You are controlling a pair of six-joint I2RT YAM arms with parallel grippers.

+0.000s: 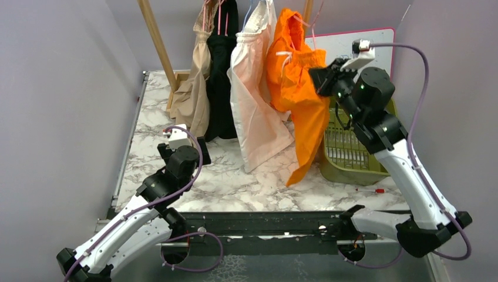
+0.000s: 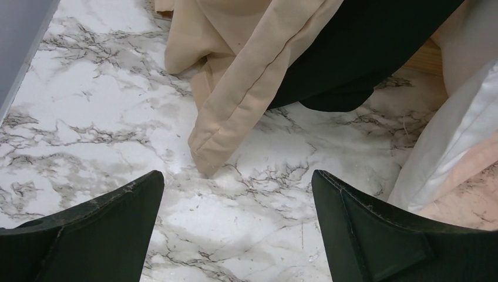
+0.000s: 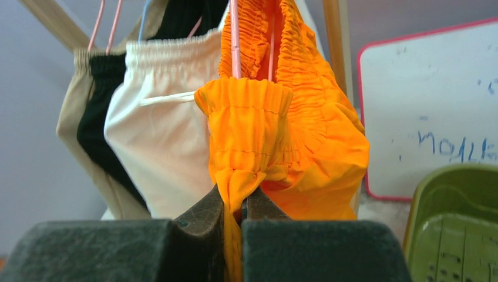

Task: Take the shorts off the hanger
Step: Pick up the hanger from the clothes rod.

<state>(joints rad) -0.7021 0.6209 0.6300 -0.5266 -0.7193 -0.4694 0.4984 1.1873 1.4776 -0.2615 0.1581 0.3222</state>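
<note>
The right gripper [image 3: 235, 198] pinched a soft, light fold of the orange shorts [image 3: 296, 135] between its fingers. The left gripper [image 2: 238, 176] had its fingers apart.

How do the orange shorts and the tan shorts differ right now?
The orange shorts are bright and hang at the right end of the row, beside the green basket; the tan shorts are pale and hang at the left end. The right gripper is shut on a fold of the orange shorts; the tan shorts are untouched, with the open left gripper short of their hem. Both hang from thin hangers.
</note>
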